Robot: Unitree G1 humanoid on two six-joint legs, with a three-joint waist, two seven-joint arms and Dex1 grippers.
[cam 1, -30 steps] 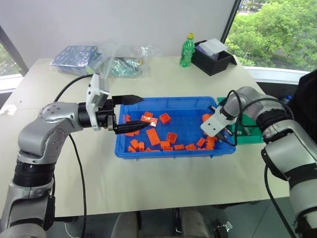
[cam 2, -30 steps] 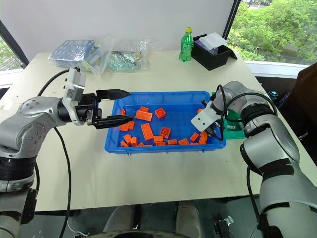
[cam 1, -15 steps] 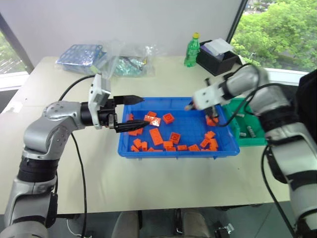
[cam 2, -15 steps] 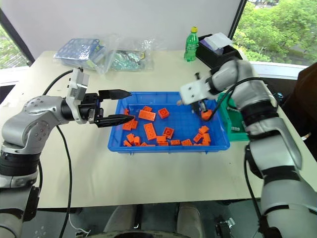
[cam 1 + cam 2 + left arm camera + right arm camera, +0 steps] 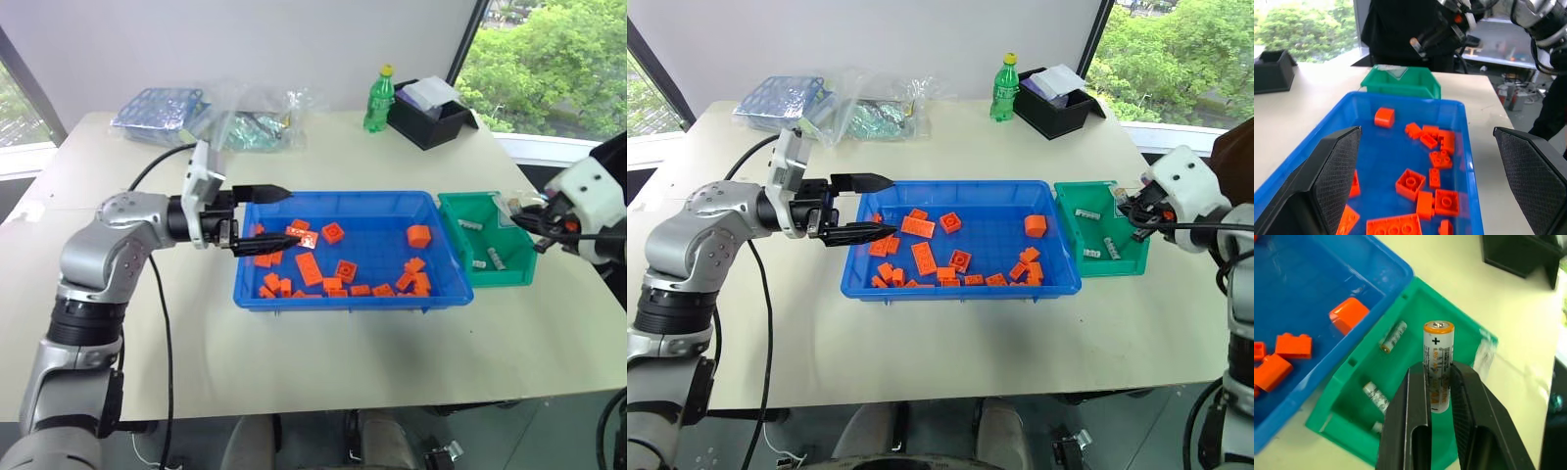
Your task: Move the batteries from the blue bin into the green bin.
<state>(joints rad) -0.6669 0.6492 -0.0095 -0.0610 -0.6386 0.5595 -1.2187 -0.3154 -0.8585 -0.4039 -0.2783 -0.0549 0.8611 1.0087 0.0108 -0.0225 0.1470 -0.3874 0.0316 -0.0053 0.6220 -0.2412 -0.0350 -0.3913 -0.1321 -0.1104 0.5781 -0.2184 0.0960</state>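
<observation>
Pale, matte tabletop under a window full of green trees, and the right gripper is clamped tight on a battery: its two flat black fingers pinch the lower half of a smooth silver cylinder with an orange band and a plus sign near its cap. That battery hangs above the green bin, a small teal plastic tub with sloped walls and a clear tab on the rim, sitting just beside the right end of the blue bin. Three more batteries lie flat on the green bin's floor, all apart from one another.

Over on the other side, the left gripper is wide open, its two long black pointed fingers showing a fine cross-hatched grip texture on their inner faces. It reaches level over the left rim of the blue bin and holds nothing.

The blue bin itself is a broad, shallow, glossy tray, scattered with studded orange bricks, mostly blocky rectangles plus one rounded piece near the right end. No battery lies among them.
</observation>
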